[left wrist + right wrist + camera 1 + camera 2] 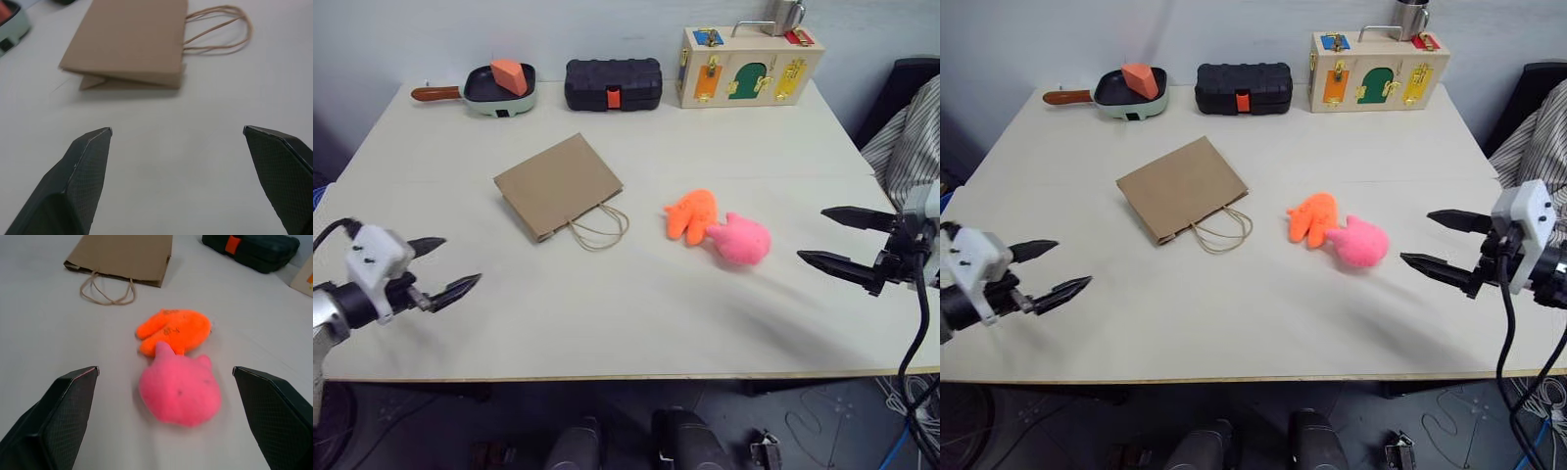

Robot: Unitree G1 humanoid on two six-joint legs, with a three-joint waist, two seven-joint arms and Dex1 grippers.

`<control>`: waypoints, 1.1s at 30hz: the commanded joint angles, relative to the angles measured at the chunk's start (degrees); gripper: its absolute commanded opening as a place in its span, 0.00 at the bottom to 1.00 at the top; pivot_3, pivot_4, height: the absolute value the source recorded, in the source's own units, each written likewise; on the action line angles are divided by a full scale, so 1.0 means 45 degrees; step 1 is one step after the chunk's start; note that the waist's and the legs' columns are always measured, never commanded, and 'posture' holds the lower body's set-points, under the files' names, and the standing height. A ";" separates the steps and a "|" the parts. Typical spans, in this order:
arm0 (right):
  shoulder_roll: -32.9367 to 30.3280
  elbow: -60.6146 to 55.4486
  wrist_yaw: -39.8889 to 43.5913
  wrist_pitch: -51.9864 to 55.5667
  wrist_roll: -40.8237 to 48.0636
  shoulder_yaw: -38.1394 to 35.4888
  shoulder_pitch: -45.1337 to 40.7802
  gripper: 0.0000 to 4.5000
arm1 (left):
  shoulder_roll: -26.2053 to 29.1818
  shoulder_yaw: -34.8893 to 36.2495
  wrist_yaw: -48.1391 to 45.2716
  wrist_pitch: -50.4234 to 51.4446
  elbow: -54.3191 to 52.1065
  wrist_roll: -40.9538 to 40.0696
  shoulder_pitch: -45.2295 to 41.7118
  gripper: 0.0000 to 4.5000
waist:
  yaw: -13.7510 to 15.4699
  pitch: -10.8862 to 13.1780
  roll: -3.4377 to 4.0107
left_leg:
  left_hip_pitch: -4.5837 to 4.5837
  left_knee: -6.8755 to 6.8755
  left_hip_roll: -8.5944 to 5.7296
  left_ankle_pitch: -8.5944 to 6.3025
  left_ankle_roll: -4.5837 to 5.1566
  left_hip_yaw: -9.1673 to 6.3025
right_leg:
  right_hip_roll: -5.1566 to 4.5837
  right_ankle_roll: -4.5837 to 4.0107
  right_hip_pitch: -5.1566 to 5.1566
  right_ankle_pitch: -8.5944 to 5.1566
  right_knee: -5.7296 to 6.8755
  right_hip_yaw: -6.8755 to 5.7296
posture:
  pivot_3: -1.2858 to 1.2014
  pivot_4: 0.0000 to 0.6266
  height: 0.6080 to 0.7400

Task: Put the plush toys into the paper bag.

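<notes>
A brown paper bag [558, 184] lies flat near the middle of the white table [450, 147], its cord handles [601, 226] toward the front. To its right the orange plush toy [692, 213] and the pink plush toy [741, 239] lie touching. My left gripper [442, 266] hovers open and empty at the front left, pointing at the bag [128, 44]. At the right, my right gripper [834, 238] is open and empty, aimed at the pink toy [180, 392] with the orange toy [173, 330] just behind it.
Along the far edge stand a small pan [497, 90] holding an orange wedge block [509, 74], a black ribbed case [613, 84] and a wooden latch box [749, 67] with a metal cup [784, 14]. Striped fabric [911, 147] hangs past the table's right edge.
</notes>
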 commanded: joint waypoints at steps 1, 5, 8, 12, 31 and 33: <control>0.0394 -0.2564 -0.1020 0.0709 0.0946 0.0489 -0.0235 1.00 | 0.0643 -0.2107 -0.1063 -0.0963 0.0700 0.1033 -0.2237 1.00 | 0.0038 -0.0002 0.0002 | -0.0014 0.0005 -0.0001 0.0001 -0.0002 -0.0002 | -0.0001 0.0000 -0.0016 0.0000 0.0007 -0.0001 | 0.52 0.24 1.00; 0.0799 -0.4400 -0.1890 0.1243 0.1440 0.1253 -0.0417 1.00 | -0.0182 -0.5347 -0.2130 -0.2215 0.3239 0.2983 -0.6149 1.00 | 0.0195 -0.0001 0.0004 | -0.0113 0.0065 -0.0018 0.0001 -0.0002 0.0001 | -0.0003 0.0010 -0.0116 0.0005 0.0048 -0.0006 | 0.52 0.24 1.00; 0.0967 -0.5082 -0.2314 0.1333 0.1428 0.1858 -0.0560 1.00 | -0.1504 -0.7170 -0.2185 -0.3364 0.5824 0.4591 -0.8804 1.00 | 0.0249 0.0001 -0.0015 | -0.0140 0.0095 -0.0033 -0.0002 0.0005 -0.0012 | -0.0008 0.0014 -0.0131 0.0007 0.0115 -0.0031 | 0.52 0.24 1.00; 0.1334 -0.5552 -0.2913 0.1336 0.1273 0.2521 -0.0754 1.00 | -0.2786 -0.8557 -0.2273 -0.4984 0.8939 0.6037 -1.0945 1.00 | 0.0178 0.0004 -0.0042 | -0.0181 0.0120 -0.0036 -0.0004 0.0012 -0.0024 | -0.0009 0.0020 -0.0155 0.0011 0.0116 -0.0051 | 0.52 0.24 1.00; 0.1755 -0.6088 -0.4194 0.1173 0.1191 0.2498 0.0277 1.00 | -0.5351 -0.9485 -0.0174 -0.8690 1.6081 0.8697 -1.4485 0.30 | 0.0206 0.0012 -0.0063 | -0.0368 0.0273 -0.0042 -0.0003 0.0010 -0.0013 | -0.0020 0.0028 -0.0327 0.0015 0.0228 -0.0066 | 0.52 0.24 1.00; 0.1691 -0.6093 -0.4146 0.1115 0.1044 0.2496 0.0431 1.00 | -0.5486 -0.9431 -0.0255 -0.8730 1.6221 0.8739 -1.4513 0.15 | 0.0205 0.0012 -0.0064 | -0.0368 0.0273 -0.0042 -0.0003 0.0010 -0.0013 | -0.0020 0.0028 -0.0327 0.0015 0.0232 -0.0067 | 0.52 0.24 1.00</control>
